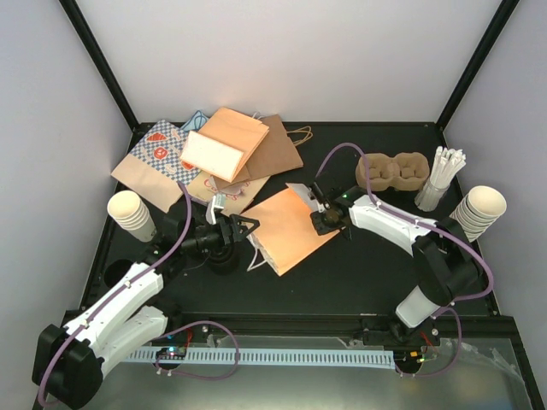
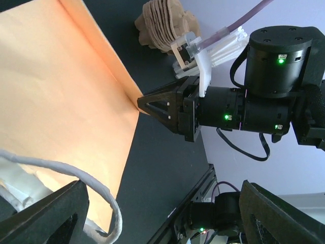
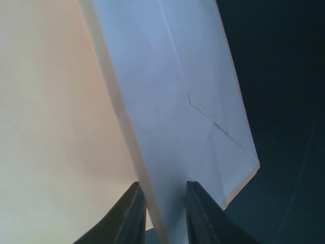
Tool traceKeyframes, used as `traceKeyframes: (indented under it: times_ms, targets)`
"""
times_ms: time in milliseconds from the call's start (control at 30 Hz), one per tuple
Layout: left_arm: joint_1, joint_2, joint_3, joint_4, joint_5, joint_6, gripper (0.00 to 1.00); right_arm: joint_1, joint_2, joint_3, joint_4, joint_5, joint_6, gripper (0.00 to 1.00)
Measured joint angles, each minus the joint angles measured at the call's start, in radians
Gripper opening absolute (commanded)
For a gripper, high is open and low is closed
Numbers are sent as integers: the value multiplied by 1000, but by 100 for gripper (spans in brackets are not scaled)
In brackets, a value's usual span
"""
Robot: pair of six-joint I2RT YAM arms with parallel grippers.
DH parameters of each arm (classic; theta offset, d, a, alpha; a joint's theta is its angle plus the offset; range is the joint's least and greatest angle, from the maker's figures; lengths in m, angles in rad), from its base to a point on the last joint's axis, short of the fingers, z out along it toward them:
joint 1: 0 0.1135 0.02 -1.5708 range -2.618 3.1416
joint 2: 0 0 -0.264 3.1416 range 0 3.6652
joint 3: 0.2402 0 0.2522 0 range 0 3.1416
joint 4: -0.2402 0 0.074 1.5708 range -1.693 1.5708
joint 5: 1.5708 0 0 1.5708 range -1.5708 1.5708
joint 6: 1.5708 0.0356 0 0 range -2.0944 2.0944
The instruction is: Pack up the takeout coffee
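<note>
Gripping: right tool (image 3: 163,216) closing on the folded base of the orange paper bag (image 1: 289,229), probably to pull it open.
Left tool (image 1: 243,227): released, poised at the bag's other end to help spread it.
Pulp carrier (image 1: 393,171): back right on the surface (image 1: 342,282), well apart from the bag, not yet packed.

Corner of paper bag (image 1: 286,232) behind right tool (image 1: 321,220)

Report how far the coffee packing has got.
Done: nothing packed yet. The pulp carrier sits empty at the back right, and the paper bag lies flat. At hand: the right gripper is closing on the bag's folded bottom; the left gripper, jaws wide, is at its handle end. Left: open the bag, load cups and carrier. No lidded cup is visible.
</note>
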State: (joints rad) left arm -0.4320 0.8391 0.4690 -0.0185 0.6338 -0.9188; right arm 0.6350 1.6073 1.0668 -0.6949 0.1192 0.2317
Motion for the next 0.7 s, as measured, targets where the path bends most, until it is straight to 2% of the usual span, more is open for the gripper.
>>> traceKeyframes:
  times_ms: [133,367,700]
  targets:
    - [0,0,0,0,0,0,84,5,0,5,1,14,-2,2]
    - [0,0,0,-11,-3,8,84,5,-24,5,-3,16,-5,1]
    - [0,0,3,-126,-61,83,84,5,-192,-26,-11,-32,17,1]
